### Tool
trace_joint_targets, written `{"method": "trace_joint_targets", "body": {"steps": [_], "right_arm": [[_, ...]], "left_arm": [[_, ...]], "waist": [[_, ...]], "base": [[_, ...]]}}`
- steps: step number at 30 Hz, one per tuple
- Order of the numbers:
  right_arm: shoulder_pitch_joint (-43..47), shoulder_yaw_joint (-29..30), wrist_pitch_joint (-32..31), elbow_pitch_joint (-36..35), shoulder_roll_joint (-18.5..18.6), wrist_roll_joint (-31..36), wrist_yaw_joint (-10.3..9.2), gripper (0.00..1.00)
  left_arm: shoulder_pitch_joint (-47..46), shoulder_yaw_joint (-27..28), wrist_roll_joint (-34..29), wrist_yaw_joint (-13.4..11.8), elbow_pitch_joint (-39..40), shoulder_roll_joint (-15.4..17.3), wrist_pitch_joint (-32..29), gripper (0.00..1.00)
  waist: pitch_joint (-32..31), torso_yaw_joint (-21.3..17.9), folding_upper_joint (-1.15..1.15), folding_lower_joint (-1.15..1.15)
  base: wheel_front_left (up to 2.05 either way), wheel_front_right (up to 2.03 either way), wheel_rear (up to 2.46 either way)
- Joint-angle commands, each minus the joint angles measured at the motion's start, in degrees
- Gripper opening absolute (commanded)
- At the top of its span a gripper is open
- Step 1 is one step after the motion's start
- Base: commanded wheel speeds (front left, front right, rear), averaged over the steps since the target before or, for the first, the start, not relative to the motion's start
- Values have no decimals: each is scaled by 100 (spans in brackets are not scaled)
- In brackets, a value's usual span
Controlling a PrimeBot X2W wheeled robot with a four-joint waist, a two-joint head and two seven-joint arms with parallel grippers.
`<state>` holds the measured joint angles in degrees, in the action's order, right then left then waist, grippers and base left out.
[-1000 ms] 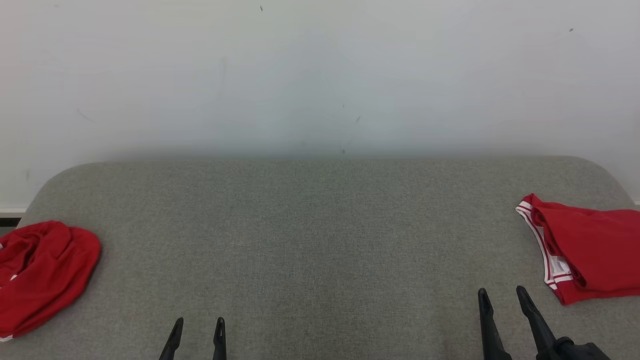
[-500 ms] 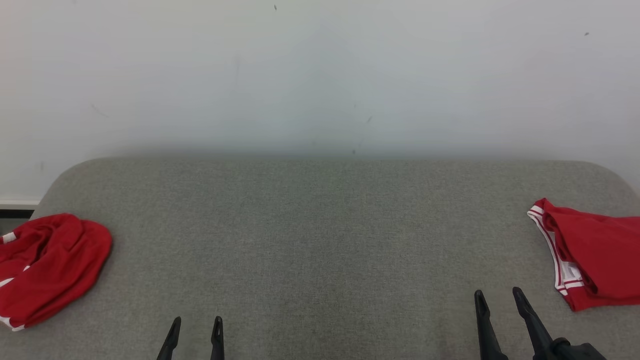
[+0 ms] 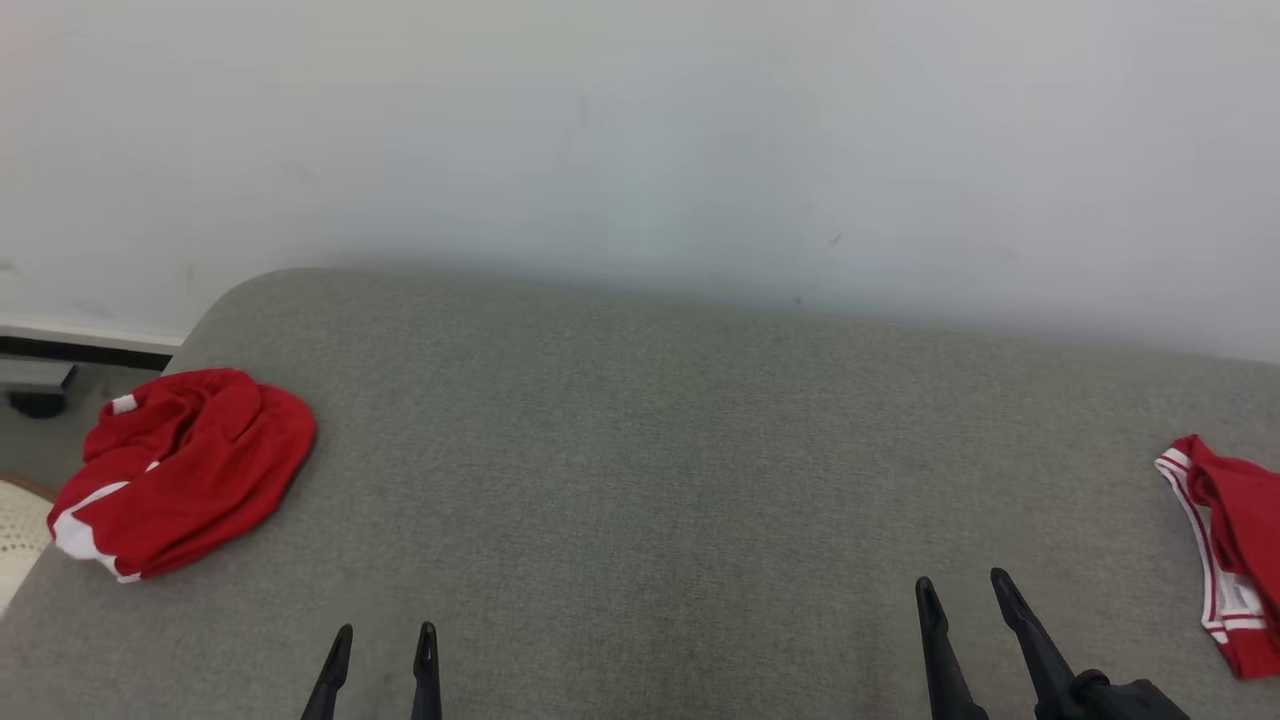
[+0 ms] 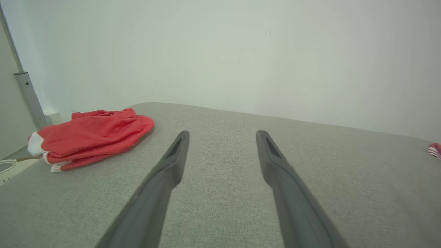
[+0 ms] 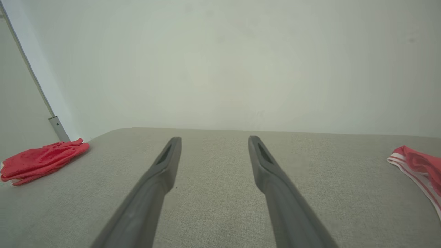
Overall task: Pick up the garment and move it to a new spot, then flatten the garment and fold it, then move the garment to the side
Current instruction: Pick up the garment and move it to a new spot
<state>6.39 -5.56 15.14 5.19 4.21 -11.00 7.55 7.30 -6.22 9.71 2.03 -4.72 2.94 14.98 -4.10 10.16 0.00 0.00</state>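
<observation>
A crumpled red garment [image 3: 185, 470] with white trim lies at the left end of the grey padded surface [image 3: 650, 450]; the left wrist view shows it [image 4: 91, 136] ahead and to the left, and the right wrist view [image 5: 41, 160] at far left. A second red garment [image 3: 1235, 545] with white striped edging lies folded at the right edge, also in the right wrist view [image 5: 418, 165]. My left gripper [image 3: 385, 640] stands open low at the front, empty. My right gripper [image 3: 960, 592] is open too, left of the folded garment, holding nothing.
A pale wall [image 3: 640, 140] rises behind the padded surface. Past the surface's left end lie floor, a dark baseboard [image 3: 70, 352] and a pale woven object [image 3: 20, 525]. A grey metal post [image 4: 29, 96] stands at left.
The head camera has turned to the left, so the whole picture has shifted right. Neither garment has moved on the surface. Both grippers stay open at the front.
</observation>
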Motion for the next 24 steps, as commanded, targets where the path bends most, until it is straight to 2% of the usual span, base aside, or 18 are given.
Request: {"method": "trace_joint_targets", "body": {"steps": [1,15,24], "right_arm": [[-46,-14,4,-5,18,-38,-15,100],[-59,-176,4,44,65,-75,-15,100],[-102,-225,4,75,54,-103,-15,100]], "left_arm": [[-19,24,12,-2,26,-9,21,100],[-59,60,33,-29,116,-10,21,100],[-57,116,-12,-7,155,-9,21,100]], "waist": [[54,217,0,0],[133,1133,0,0],[103,1516,0,0]], "base": [[0,0,0],[0,0,0],[0,0,0]]}}
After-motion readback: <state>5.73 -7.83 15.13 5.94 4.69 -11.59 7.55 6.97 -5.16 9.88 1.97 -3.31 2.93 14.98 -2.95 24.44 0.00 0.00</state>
